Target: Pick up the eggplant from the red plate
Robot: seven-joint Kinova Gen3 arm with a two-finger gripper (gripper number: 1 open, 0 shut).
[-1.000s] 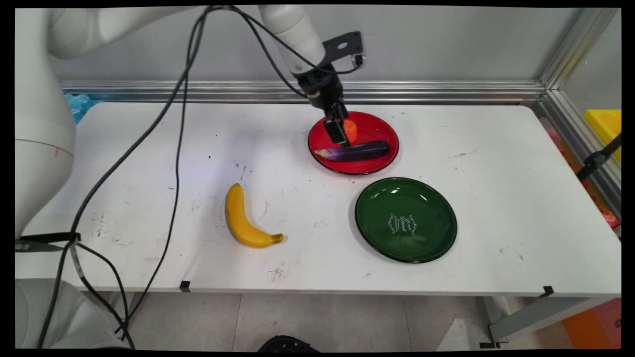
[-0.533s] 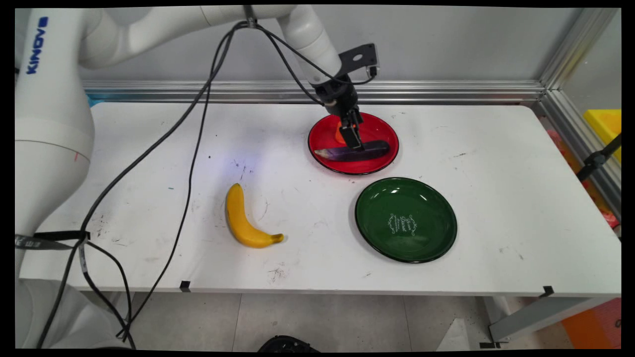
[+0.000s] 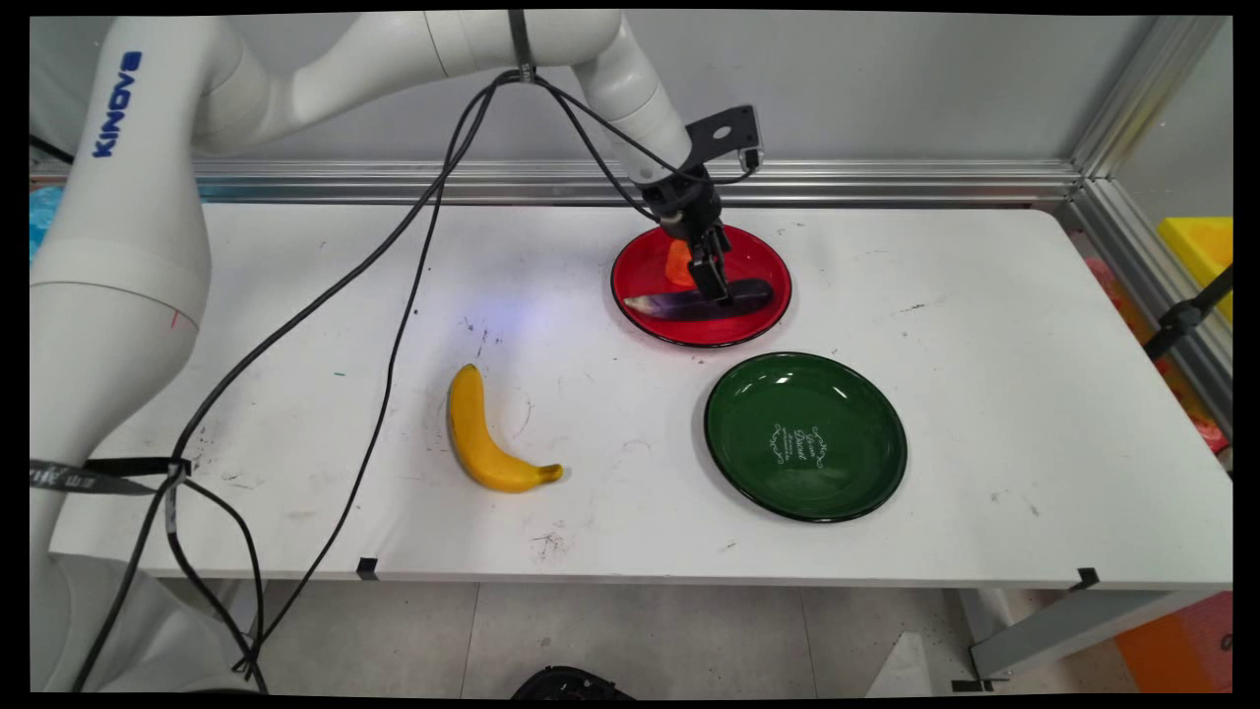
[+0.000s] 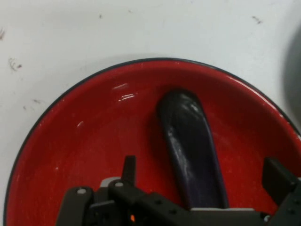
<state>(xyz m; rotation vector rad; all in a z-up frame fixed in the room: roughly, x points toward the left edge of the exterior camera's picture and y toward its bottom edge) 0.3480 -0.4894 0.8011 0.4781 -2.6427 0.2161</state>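
The gripper (image 3: 713, 281), fingers spread wide, straddles the aubergine (image 4: 190, 146) (not yet clamped) on the red plate (image 3: 763, 313) near the table's (image 3: 984, 414) far edge.

My claw (image 3: 716, 286) hangs low over the red plate (image 3: 758, 258), fingers spread apart, one on each side of the eggplant (image 3: 679, 305). The eggplant is dark purple and glossy, lying flat on its side across the near half of the plate, its pale stem end toward the plate's left rim. From my hand camera the eggplant (image 4: 190, 146) runs up between my fingers (image 4: 281, 179), rounded tip pointing away, resting on the red plate (image 4: 70, 150). A small orange piece (image 3: 678, 264) sits on the plate just behind it.
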